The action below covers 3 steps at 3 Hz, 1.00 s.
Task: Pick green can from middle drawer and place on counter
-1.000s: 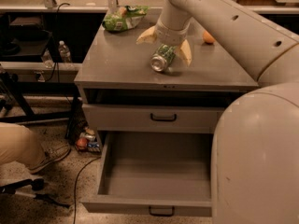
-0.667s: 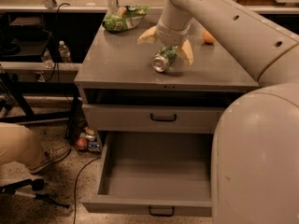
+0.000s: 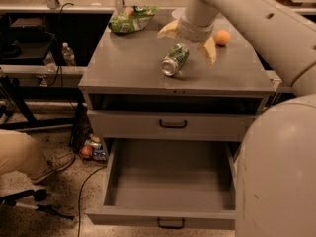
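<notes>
Upper centre — the claw [image 3: 187,44] gapes wide, gripping nothing; just below it the green can [image 3: 175,59] lies sideways on the counter [image 3: 123,68].

A green-patterned can [image 3: 175,59], silver-ended, on the matte grey surface [image 3: 128,68] beneath the cream gripper [image 3: 189,39], tan jaws spread; nearby, an orange [image 3: 222,37] and green-and-white bag [image 3: 132,19]; drawer [image 3: 173,191] plain grey, handle [image 3: 170,223] black.

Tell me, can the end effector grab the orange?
Probably yes. The end effector hangs open over the green can on the counter, and the orange sits just beside it with nothing between.
</notes>
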Tool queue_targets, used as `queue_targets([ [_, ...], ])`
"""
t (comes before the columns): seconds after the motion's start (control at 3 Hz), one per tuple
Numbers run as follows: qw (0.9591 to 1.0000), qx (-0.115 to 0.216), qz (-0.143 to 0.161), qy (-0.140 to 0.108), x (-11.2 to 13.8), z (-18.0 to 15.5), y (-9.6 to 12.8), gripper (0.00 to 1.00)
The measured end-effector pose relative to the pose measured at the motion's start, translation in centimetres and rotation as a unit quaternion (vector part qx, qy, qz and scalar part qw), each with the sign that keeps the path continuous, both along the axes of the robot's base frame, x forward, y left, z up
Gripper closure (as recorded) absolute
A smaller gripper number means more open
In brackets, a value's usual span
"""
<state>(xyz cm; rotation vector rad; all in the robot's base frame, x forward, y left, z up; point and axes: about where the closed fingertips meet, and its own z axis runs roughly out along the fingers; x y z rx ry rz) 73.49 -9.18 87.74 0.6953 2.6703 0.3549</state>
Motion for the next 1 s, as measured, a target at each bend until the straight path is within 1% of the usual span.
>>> queue_targets([
  [0.33,0.9991,0.015,-0.034,-0.019,0.1,1.4,-3.4,0.00],
  [0.67,0.9962,0.035,-0.073,-0.034,0.1,2.3,-7.2,0.00],
  [1.0,0.9910,0.051,-0.119,-0.033,0.1,2.0,-11.7,0.00],
])
